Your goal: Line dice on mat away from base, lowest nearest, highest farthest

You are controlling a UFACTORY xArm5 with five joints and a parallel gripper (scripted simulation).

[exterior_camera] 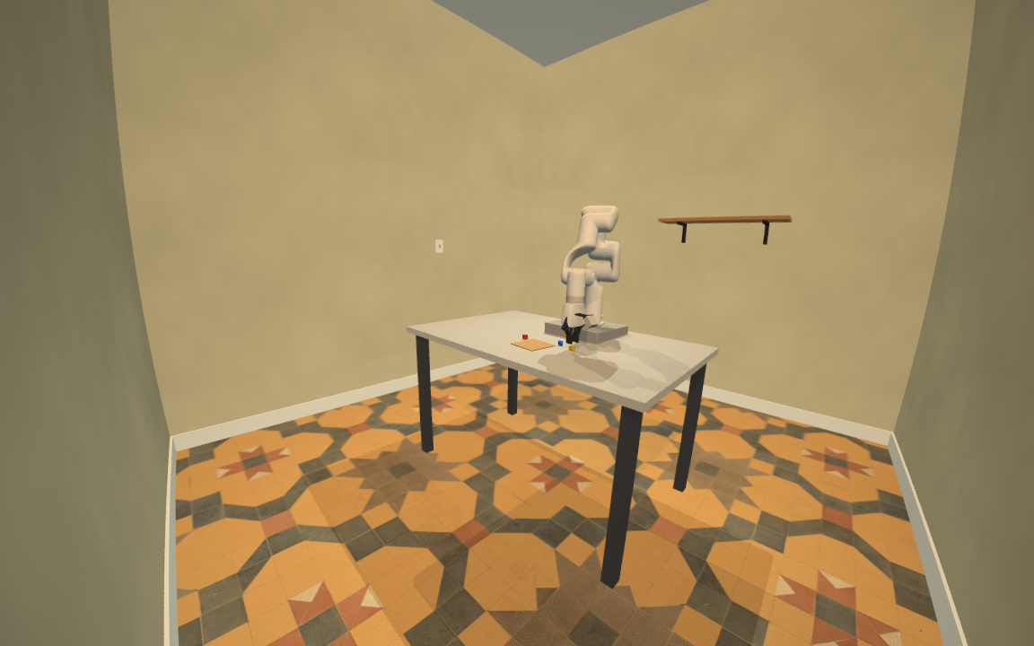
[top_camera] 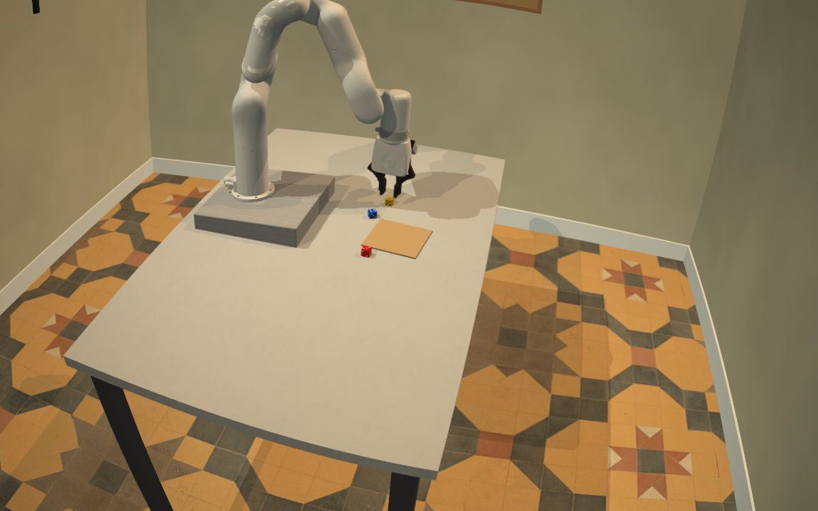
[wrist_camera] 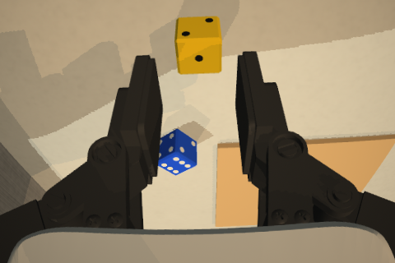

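Observation:
A yellow die (top_camera: 389,200) lies on the table just beyond the far corner of the orange mat (top_camera: 397,238). My gripper (top_camera: 390,192) hangs right above the yellow die, fingers partly apart and empty. In the wrist view the yellow die (wrist_camera: 199,45) sits just past my fingertips, showing one pip on its top face. A blue die (top_camera: 372,213) lies on the table left of the mat's far corner and also shows in the wrist view (wrist_camera: 177,153). A red die (top_camera: 366,251) lies on the table at the mat's near left corner.
The arm's grey base block (top_camera: 265,206) stands on the table left of the dice. The table's right edge (top_camera: 491,222) runs a little beyond the mat. In the exterior view the dice and mat (exterior_camera: 532,344) are small.

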